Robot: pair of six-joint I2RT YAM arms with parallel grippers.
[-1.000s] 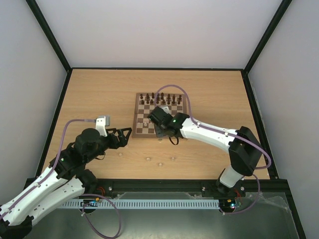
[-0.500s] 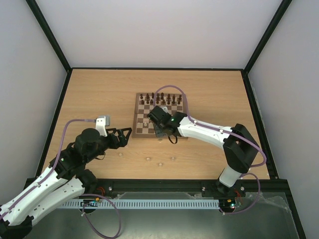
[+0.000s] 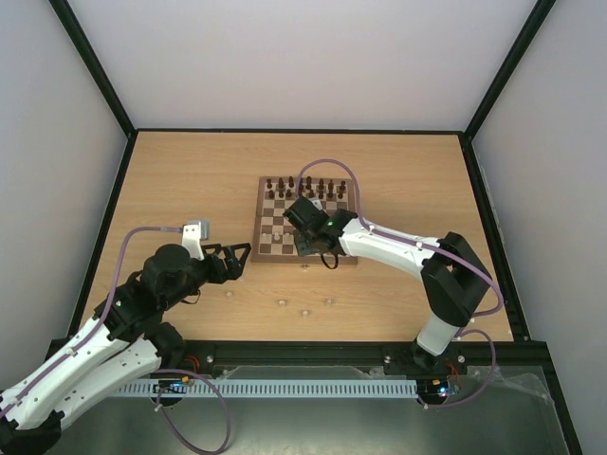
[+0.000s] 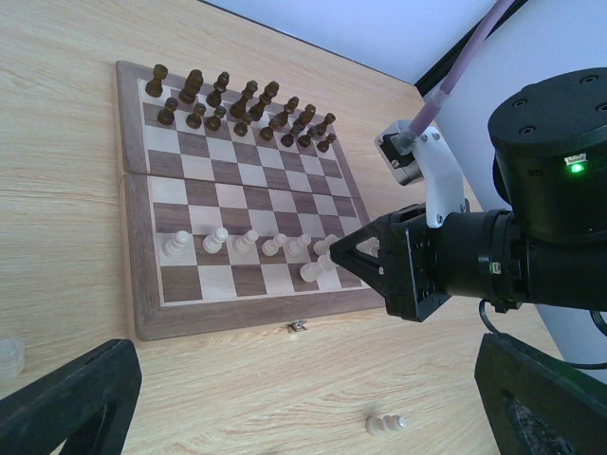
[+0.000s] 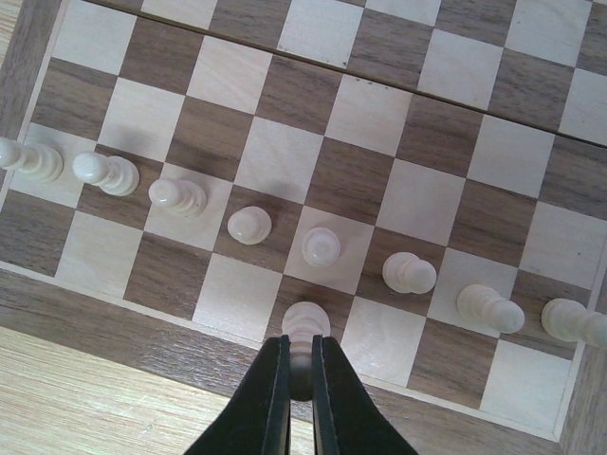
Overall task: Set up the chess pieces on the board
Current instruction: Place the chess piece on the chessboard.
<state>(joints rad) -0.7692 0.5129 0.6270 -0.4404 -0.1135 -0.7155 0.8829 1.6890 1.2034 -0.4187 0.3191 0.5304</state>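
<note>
we held the right gripper (image 5: 302, 355) pinched shut on 1 pale piece (image 5: 305, 320), upright over a dark square in the board's (image 5: 114, 318) near row, just behind the row of 8 pawns (image 5: 321, 246). the piece sat straight below the jaws, so we judged only a short drop was needed. the left gripper (image 3: 232, 258) gaped wide off the board's near-left corner.

Nothing can be read in any view. The tiny white marking (image 4: 570, 152) above the green light (image 4: 572, 168) on the right arm (image 4: 531, 256) is too small to make out.
</note>
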